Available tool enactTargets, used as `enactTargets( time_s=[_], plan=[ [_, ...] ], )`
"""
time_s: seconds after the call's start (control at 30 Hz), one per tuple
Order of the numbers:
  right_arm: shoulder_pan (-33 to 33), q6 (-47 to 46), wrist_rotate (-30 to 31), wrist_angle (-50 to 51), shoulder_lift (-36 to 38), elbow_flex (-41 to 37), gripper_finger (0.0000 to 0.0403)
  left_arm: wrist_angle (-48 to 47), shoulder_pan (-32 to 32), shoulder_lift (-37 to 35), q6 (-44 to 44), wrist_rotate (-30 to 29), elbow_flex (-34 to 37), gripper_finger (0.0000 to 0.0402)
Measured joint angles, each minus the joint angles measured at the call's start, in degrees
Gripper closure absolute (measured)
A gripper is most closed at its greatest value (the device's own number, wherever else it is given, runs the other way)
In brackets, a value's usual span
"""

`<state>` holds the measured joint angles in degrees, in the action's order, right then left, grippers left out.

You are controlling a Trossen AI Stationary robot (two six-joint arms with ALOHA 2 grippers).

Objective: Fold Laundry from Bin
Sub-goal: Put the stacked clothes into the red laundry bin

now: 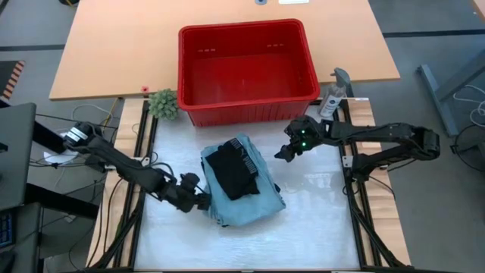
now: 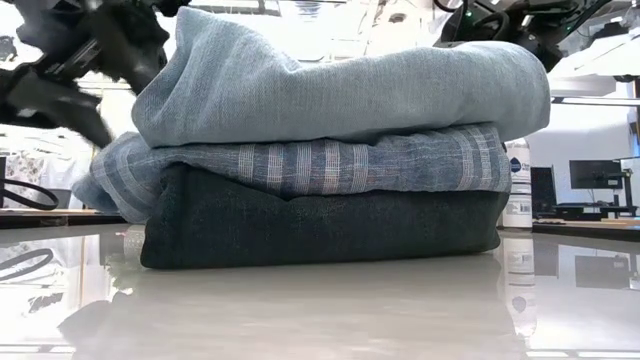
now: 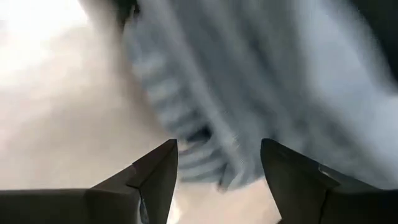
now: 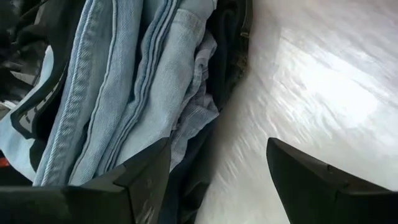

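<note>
Hovering at the stack's eight o'clock, my left pincer (image 1: 203, 202) gapes, empty. The laundry (image 1: 241, 182) sits folded mid-table, at the bin's (image 1: 246, 106) six o'clock: soft, floppy; best gripped at folded edges. My right pincer (image 1: 282, 152) gapes at two o'clock.

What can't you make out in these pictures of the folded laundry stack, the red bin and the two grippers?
- Low view: the bin is hidden behind the laundry stack.
- Low view: the black garment on top cannot be seen from table height.
- Left wrist view: the striped cloth is blurred; its folds are unreadable.
- High view: the bottle label is too small to read.
</note>
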<state>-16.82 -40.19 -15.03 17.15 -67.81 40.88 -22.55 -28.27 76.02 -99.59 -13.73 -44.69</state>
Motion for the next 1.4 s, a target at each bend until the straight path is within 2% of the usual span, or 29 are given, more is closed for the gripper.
enactTargets(
  time_s=[0.1, 0.2, 0.3, 0.43, 0.6, 0.77, 0.9, 1.1, 1.17, 1.23, 1.3, 1.4],
  plan=[
    [0.0, 0.1, 0.0, 0.2, 0.0, 0.0, 0.0112, -1.0, -0.7, -2.3, 0.9, -7.3, 0.0, 0.0184],
    [0.0, 0.1, 0.0, 0.7, 0.0, 0.0, 0.0112, -3.1, -0.7, -4.4, 1.5, -11.7, 0.0, 0.0184],
    [0.3, 0.1, 0.0, 0.6, 0.0, 0.0, 0.0112, -5.4, -0.5, -5.9, 1.8, -11.4, 0.0, 0.0184],
    [0.3, 0.1, 0.0, 0.4, 0.0, 0.0, 0.0112, -9.6, -0.5, -5.9, -1.1, -7.8, 0.1, 0.0183],
    [0.3, 0.2, 1.0, 0.3, 0.0, 0.0, 0.0112, 1.1, -0.5, -5.9, -3.3, -5.1, 5.7, 0.0162],
    [0.3, -0.3, 2.3, 0.3, 0.0, 0.0, 0.0112, 11.5, -0.5, -6.1, -11.5, -10.9, 14.3, 0.0134],
    [0.3, -0.3, 4.4, 0.3, 0.0, 0.0, 0.0112, 20.7, -0.6, -6.6, -14.7, -15.2, 20.0, 0.0129],
    [0.2, -1.0, 5.5, -0.3, -0.1, 0.0, 0.0112, 26.1, 0.6, -6.6, -13.7, -19.7, 21.7, 0.0129],
    [0.2, -1.2, 5.9, -1.1, -0.9, 0.0, 0.0112, 26.6, 1.6, -6.6, -12.1, -19.5, 21.7, 0.0129],
    [0.2, -2.5, 4.8, -1.6, -2.8, 0.0, 0.0112, 26.7, 2.3, -6.6, -11.4, -19.3, 21.7, 0.0129],
    [-0.3, -4.5, 0.8, -3.6, -6.0, -0.1, 0.0112, 27.0, 2.8, -6.5, -11.3, -19.1, 21.7, 0.0129],
    [0.1, -8.3, -3.1, -10.9, -12.1, -1.7, 0.0112, 28.2, 3.3, -6.5, -10.8, -17.9, 21.8, 0.0129]
  ],
)
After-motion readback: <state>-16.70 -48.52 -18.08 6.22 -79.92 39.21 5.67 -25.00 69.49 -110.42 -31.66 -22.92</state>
